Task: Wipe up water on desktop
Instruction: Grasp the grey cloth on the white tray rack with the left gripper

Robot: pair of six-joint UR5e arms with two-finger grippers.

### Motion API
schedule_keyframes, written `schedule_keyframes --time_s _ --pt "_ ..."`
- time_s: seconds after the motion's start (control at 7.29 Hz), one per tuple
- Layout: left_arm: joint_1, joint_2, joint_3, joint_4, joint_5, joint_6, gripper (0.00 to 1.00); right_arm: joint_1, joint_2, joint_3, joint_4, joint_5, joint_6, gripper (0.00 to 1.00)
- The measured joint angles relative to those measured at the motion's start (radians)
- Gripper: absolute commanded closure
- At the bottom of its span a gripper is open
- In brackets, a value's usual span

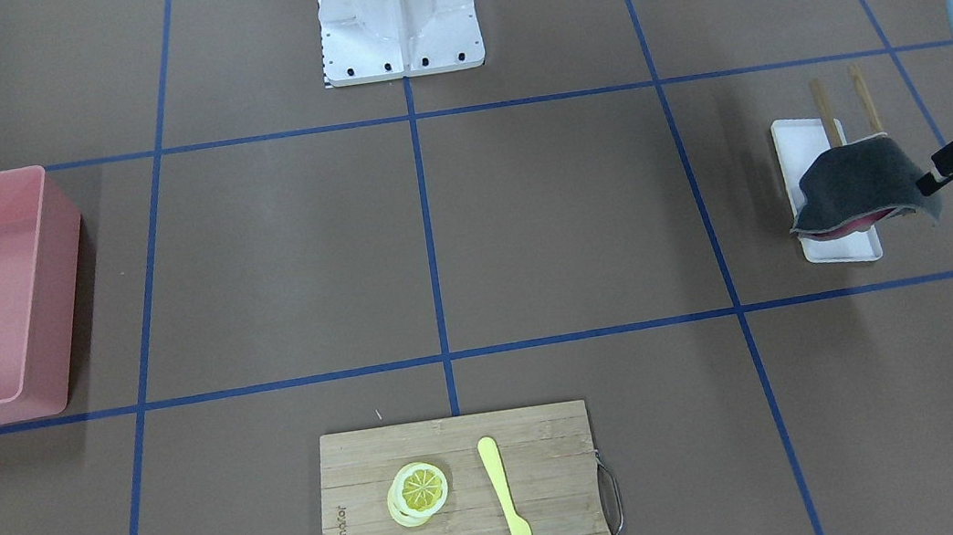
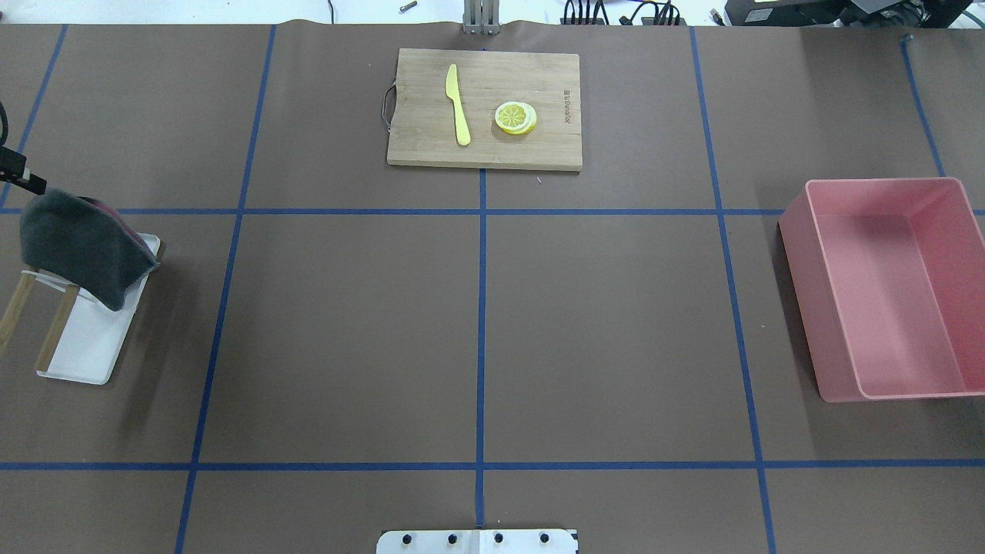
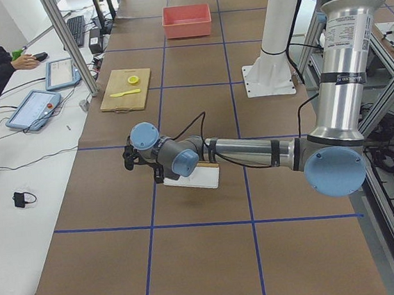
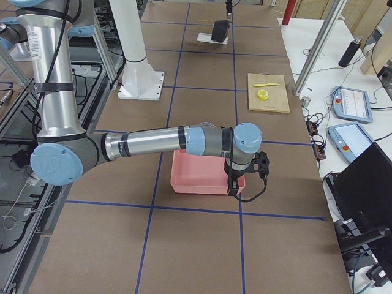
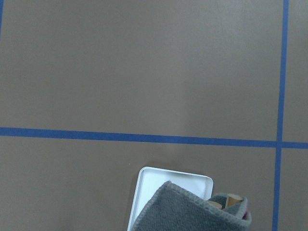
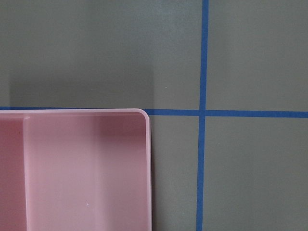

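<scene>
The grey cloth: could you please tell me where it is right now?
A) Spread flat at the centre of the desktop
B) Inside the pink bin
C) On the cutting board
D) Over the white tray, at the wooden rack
D: the grey cloth hangs bunched over the white tray, with the wooden rack sticking out just behind it.
</scene>
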Motion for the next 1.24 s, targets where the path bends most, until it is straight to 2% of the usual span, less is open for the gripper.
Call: schedule_keyframes --time_s 0.14,0.27,0.41,0.55,0.69,0.82,1.24 --pt "0.008 -0.002 -0.001 -0.001 0.000 0.000 0.03 0.000 0.000 0.001 0.000 0.002 0.000 0.00" --pt "0.016 -0.004 -0.001 -0.007 -0.001 0.000 0.13 0.000 0.000 0.001 0.000 0.003 0.000 0.00" --pt "0.025 -0.004 0.001 -0.023 0.000 0.001 0.44 0.000 0.001 0.001 0.000 0.004 0.000 0.00" --pt "0.030 -0.004 0.003 -0.037 0.000 0.001 0.69 0.000 0.001 0.000 0.000 0.004 0.000 0.00" --pt "0.032 -0.004 0.004 -0.043 0.000 0.000 0.90 0.000 0.002 -0.001 0.000 0.004 0.000 0.00" --pt "0.033 -0.004 0.003 -0.046 0.000 0.000 1.00 0.000 0.003 -0.002 -0.002 0.004 0.000 0.00" --pt "0.033 0.004 -0.008 -0.048 -0.006 0.001 1.00 0.000 0.007 -0.001 -0.005 0.004 0.001 0.00"
